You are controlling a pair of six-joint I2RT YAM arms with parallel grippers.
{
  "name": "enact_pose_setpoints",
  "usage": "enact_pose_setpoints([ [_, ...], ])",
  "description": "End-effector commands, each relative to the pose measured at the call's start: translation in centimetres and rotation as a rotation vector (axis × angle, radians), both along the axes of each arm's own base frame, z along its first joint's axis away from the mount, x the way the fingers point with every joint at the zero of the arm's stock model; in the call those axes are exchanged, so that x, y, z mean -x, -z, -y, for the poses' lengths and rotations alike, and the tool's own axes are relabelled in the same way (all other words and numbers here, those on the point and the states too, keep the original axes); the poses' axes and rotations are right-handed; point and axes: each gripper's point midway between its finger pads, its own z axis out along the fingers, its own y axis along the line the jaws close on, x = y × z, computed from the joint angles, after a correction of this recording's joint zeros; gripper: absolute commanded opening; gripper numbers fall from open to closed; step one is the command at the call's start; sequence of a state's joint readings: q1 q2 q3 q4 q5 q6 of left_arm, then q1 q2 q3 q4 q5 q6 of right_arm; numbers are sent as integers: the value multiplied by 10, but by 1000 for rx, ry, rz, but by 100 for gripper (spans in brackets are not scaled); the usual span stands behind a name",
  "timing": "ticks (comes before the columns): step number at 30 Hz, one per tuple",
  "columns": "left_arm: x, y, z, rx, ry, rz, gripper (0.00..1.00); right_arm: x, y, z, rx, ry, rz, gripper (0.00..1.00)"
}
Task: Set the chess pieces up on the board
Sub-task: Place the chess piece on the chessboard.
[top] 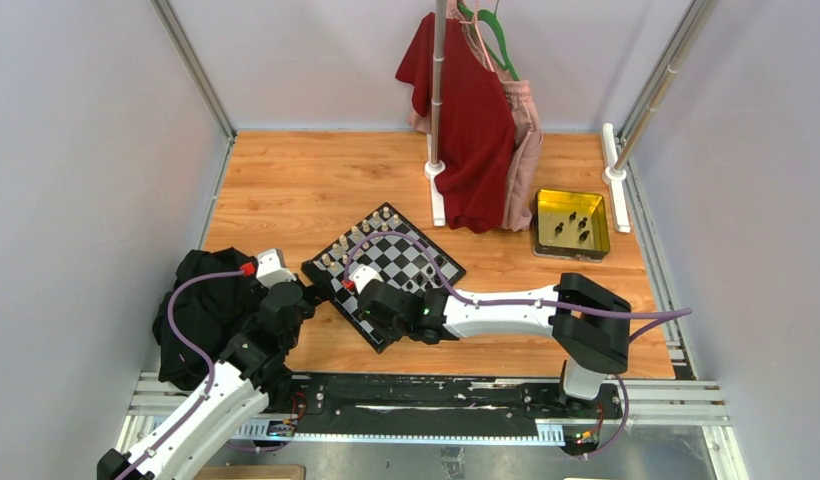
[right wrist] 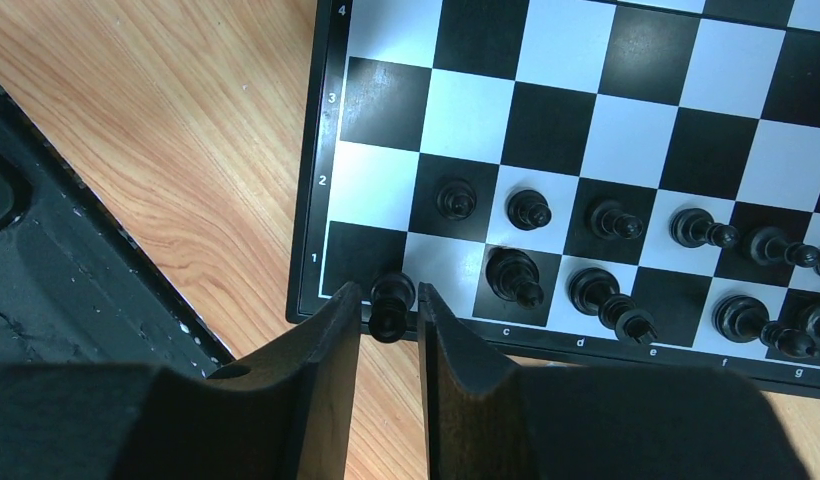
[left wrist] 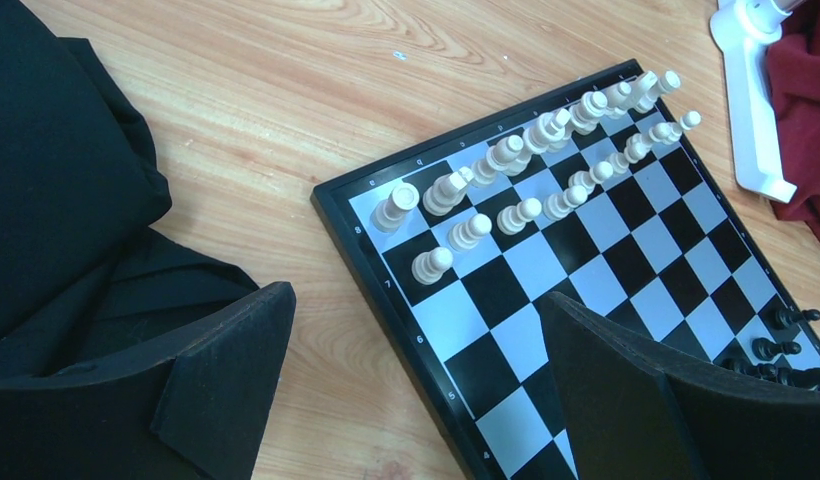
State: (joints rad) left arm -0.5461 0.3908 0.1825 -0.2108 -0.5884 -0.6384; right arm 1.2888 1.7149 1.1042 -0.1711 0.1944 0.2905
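We see the board [top: 391, 258] lying turned like a diamond in the middle of the wooden table [top: 286, 190], with bare wood open on its far-left side. Room is tighter elsewhere: a black cloth [top: 201, 310] is heaped near the board's left corner, and the white foot of a clothes rack [top: 436, 190] with a red garment [top: 471, 120] stands just beyond its far corner. A yellow tray [top: 538, 225] sits well apart to the right, with a few dark chessmen [top: 571, 225] in it. The left gripper [left wrist: 416, 300] hovers over the board's left rim, jaws spread wide with nothing between them. The right gripper [right wrist: 389, 292] is low over the board's near side, its fingers close on either side of a black piece [right wrist: 392, 308] at the rim by the corner square. We cannot tell whether they pinch it. The cream pieces [left wrist: 506, 152] fill two rows on the far-left edge. The other black pieces [right wrist: 516, 275] stand upright in two part-filled rows beside the right gripper.
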Motion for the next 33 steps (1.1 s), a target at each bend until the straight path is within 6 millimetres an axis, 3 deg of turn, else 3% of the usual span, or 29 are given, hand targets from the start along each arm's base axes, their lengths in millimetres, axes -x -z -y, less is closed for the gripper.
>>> enact_pose_setpoints([
  [1, -2, -4, 2, 1, 4, 19, 100, -6, 6, 5, 18, 14, 14, 32],
  [19, -3, -4, 2, -2, 4, 18, 100, -10, -20, 12, -22, 31, 58, 35],
  [33, -3, -3, 3, -1, 6, 14, 100, -7, -16, 15, -19, 31, 43, 35],
])
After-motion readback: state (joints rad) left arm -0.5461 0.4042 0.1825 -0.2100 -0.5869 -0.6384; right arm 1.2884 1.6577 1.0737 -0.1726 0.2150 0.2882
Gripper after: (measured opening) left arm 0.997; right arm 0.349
